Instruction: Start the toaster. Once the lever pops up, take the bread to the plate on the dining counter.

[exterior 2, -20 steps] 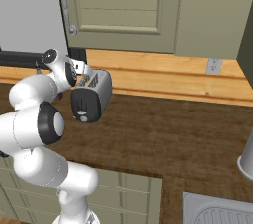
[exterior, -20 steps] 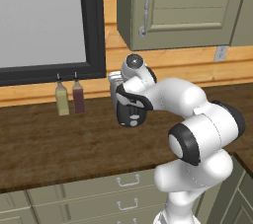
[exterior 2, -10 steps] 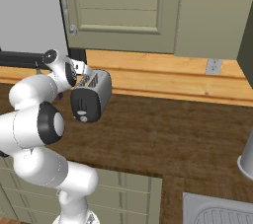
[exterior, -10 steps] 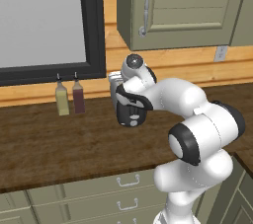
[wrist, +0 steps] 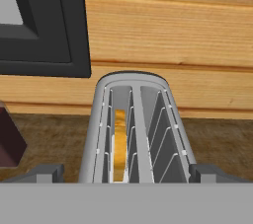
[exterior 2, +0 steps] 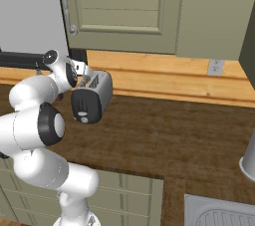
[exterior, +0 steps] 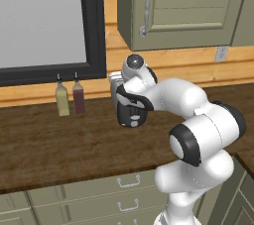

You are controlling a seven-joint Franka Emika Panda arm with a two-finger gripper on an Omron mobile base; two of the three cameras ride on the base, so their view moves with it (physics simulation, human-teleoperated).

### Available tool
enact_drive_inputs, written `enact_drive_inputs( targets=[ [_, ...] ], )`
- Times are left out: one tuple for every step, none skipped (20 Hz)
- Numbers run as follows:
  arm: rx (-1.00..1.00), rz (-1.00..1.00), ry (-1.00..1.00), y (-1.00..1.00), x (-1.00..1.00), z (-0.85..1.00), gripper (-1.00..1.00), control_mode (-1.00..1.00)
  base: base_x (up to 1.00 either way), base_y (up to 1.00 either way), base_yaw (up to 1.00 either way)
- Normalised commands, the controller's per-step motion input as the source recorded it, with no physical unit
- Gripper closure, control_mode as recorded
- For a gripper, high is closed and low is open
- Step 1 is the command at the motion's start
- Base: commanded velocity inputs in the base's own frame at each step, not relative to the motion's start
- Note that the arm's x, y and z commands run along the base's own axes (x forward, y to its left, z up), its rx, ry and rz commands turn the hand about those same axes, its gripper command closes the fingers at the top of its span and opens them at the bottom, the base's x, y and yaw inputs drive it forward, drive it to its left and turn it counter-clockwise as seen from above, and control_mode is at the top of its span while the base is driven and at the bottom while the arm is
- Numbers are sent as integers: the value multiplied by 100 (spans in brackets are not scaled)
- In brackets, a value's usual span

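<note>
Nearest, the gripper (wrist: 126,172) is held wide open, empty, its tips flanking the toaster (wrist: 134,129) just below. Inside the left slot the bread (wrist: 119,144) is seated upright. Behind, the wooden wall (wrist: 168,30) and a dark window frame (wrist: 47,25) are seen.

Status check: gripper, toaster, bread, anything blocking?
Gripper open, fingers straddling the toaster from above. Bread sits in one slot. Bottles stand off to the side, nothing blocking.
</note>
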Motion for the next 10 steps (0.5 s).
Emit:
enact_drive_inputs(
  targets=[
    [0, 0, 0, 0, 0, 0, -100, -100, 0, 0, 0],
    [0, 0, 0, 0, 0, 0, -100, -100, 0, 0, 0],
    [0, 0, 0, 0, 0, 0, -100, -100, 0, 0, 0],
    [0, 0, 0, 0, 0, 0, -100, -100, 0, 0, 0],
    [0, 0, 0, 0, 0, 0, -100, -100, 0, 0, 0],
    [0, 0, 0, 0, 0, 0, -100, -100, 0, 0, 0],
    [0, 0, 0, 0, 0, 0, -100, -100, 0, 0, 0],
    [0, 0, 0, 0, 0, 0, -100, -100, 0, 0, 0],
    [0, 0, 0, 0, 0, 0, -100, -100, 0, 0, 0],
    [0, 0, 0, 0, 0, 0, -100, -100, 0, 0, 0]
  ],
)
